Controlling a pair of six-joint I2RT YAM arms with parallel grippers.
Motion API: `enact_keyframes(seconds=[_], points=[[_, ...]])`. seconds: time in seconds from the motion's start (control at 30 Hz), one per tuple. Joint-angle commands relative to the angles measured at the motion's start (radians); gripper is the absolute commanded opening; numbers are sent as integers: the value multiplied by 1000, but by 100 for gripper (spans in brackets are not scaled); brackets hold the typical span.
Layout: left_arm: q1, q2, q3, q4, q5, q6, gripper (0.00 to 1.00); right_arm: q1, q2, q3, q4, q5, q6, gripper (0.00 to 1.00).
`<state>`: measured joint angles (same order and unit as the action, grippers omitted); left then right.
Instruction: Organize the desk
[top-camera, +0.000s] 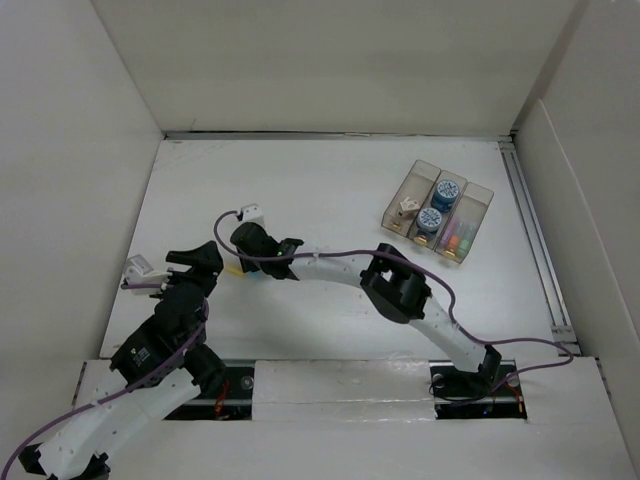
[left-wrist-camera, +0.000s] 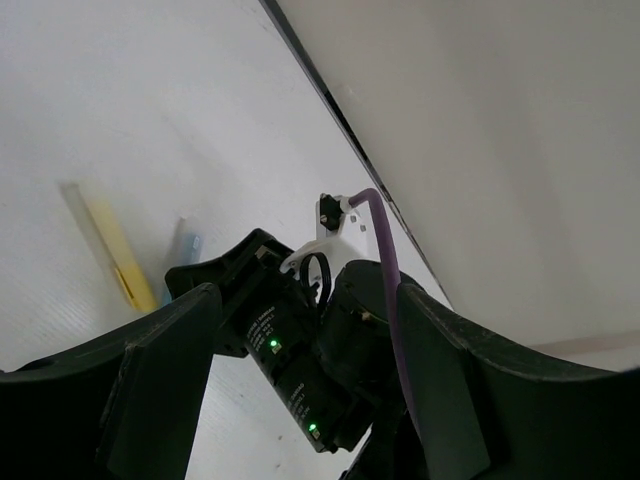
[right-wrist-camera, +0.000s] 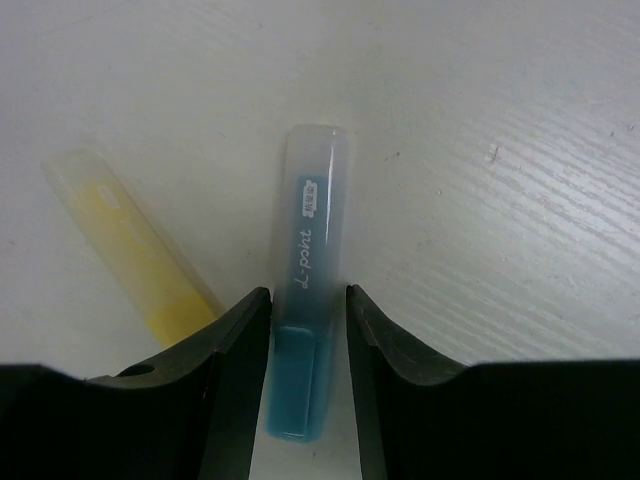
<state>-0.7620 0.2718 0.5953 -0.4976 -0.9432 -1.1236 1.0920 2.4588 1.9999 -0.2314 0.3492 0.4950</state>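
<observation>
On the white desk (top-camera: 330, 190) lie two capped highlighters side by side, a blue one (right-wrist-camera: 310, 200) and a yellow one (right-wrist-camera: 130, 245). My right gripper (right-wrist-camera: 307, 291) is low over the blue one, a finger on each side of its barrel. The left finger touches it and a narrow gap shows at the right finger. In the top view that gripper (top-camera: 262, 268) is at the desk's left middle. My left gripper (left-wrist-camera: 305, 300) stands wide open just left of it, holding nothing and looking at the right arm's wrist (left-wrist-camera: 290, 350). The same yellow highlighter (left-wrist-camera: 110, 245) and blue highlighter (left-wrist-camera: 188, 245) also show in the left wrist view.
A clear three-compartment tray (top-camera: 476, 190) sits at the back right, holding two blue-capped round items (top-camera: 448, 189), several coloured pens (top-camera: 458, 238) and a small pale object (top-camera: 406, 209). White walls close in the desk. A metal rail (top-camera: 535, 240) runs along its right edge.
</observation>
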Motion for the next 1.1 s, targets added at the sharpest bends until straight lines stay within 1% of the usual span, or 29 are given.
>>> enact_keyframes(seconds=[0.0,0.07,0.17,0.23,0.27,0.3,0.33,0.4,0.43,0.47,0.5,0.53,0.57,0.6,0.63,0.67,0.7,0.73,0.77,0.8,0.83,0.87,0.9,0.93,0.97,1.0,1.07], points=[[-2,1,-9,13,-66,-42,66,16,-12,-10,-19,51,19,41],[-2,6,-9,19,-66,-38,66,16,-24,-52,-16,63,25,35],[-2,10,-14,21,-62,-38,66,16,-56,-108,-19,109,40,14],[-2,15,-25,48,-57,-18,66,16,-114,-157,24,137,40,10],[-2,23,-29,56,-55,-13,66,16,-139,-203,36,137,45,5],[-2,30,-31,60,-54,-7,66,3,-165,-225,49,125,48,4],[-2,40,-32,67,-46,-5,66,-13,-234,-249,73,117,53,4],[-2,72,-38,82,-39,2,66,-38,-320,-347,113,88,68,3],[-2,84,-41,115,-16,28,66,-73,-369,-384,151,76,79,3],[-2,108,-46,134,-6,42,66,-93,-473,-427,171,65,86,3],[-2,125,-48,154,6,54,66,-116,-527,-510,187,44,92,3],[-2,139,-49,187,30,74,66,-166,-585,-553,214,36,102,4],[-2,173,-57,208,43,84,66,-194,-698,-599,221,31,106,4],[-2,190,-63,229,59,96,66,-222,-760,-692,219,33,111,4],[-2,207,-69,282,90,108,66,-253,-818,-738,256,39,119,4],[-2,242,-84,313,102,134,66,-315,-880,-785,256,45,123,5],[-2,262,-88,333,119,143,66,-351,-990,-831,253,68,126,5],[-2,277,-91,375,145,149,66,-388,-1044,-910,244,76,138,7],[-2,315,-95,393,155,163,66,-465,-1095,-949,238,86,148,8],[-2,332,-100,416,170,171,66,-506,-1176,-984,234,108,158,8],[-2,346,-103,465,194,183,66,-545,-1211,-1047,206,112,169,9],[-2,378,-104,484,205,194,66,-582,-1237,-1073,196,116,180,9],[-2,394,-100,491,216,209,66,-654,-1273,-1098,190,117,188,10],[-2,420,-97,490,225,214,66,-687,-1284,-1136,188,122,198,10],[-2,429,-89,491,228,217,66,-719,-1282,-1150,182,125,209,10],[-2,435,-91,516,228,228,66,-785,-1279,-1159,181,119,220,10],[-2,445,-92,525,234,237,66,-845,-1244,-1168,169,94,241,10]])
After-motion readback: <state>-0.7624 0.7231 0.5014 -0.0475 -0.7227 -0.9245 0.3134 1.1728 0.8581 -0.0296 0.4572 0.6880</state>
